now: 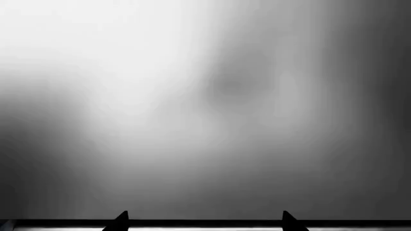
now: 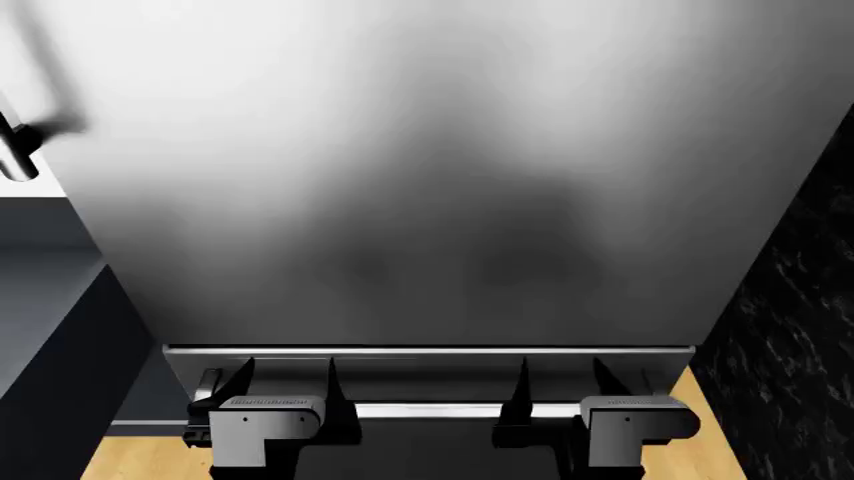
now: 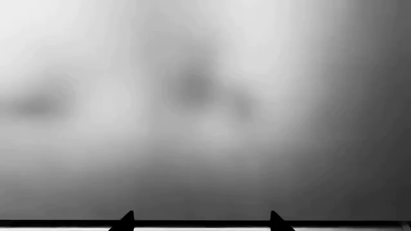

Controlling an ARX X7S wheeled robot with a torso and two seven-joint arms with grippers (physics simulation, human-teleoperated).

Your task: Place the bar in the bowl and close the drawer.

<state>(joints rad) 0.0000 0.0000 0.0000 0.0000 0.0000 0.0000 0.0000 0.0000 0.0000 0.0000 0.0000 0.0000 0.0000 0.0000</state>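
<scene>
Both jaws, left (image 2: 287, 385) and right (image 2: 561, 385), sit spread wide and empty, tips right up against a big steel panel (image 2: 427, 180), barely any room ahead.

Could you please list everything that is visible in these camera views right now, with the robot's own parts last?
Brushed steel panel: one, grey with soft reflections, fills most of the head view and both wrist views.
Bar handle: one, silver and dark, at the far left edge of the head view; only its end shows.
Black speckled surface: one, along the right side of the head view.
Dark cabinet side: one, charcoal, at the lower left.
Wooden floor: pale, showing at both bottom corners.
Bar and bowl: none in view.
Left gripper: one, black fingers, grey body, open, empty, close to the panel's lower edge.
Right gripper: one, same colours, open, empty, alongside it.
</scene>
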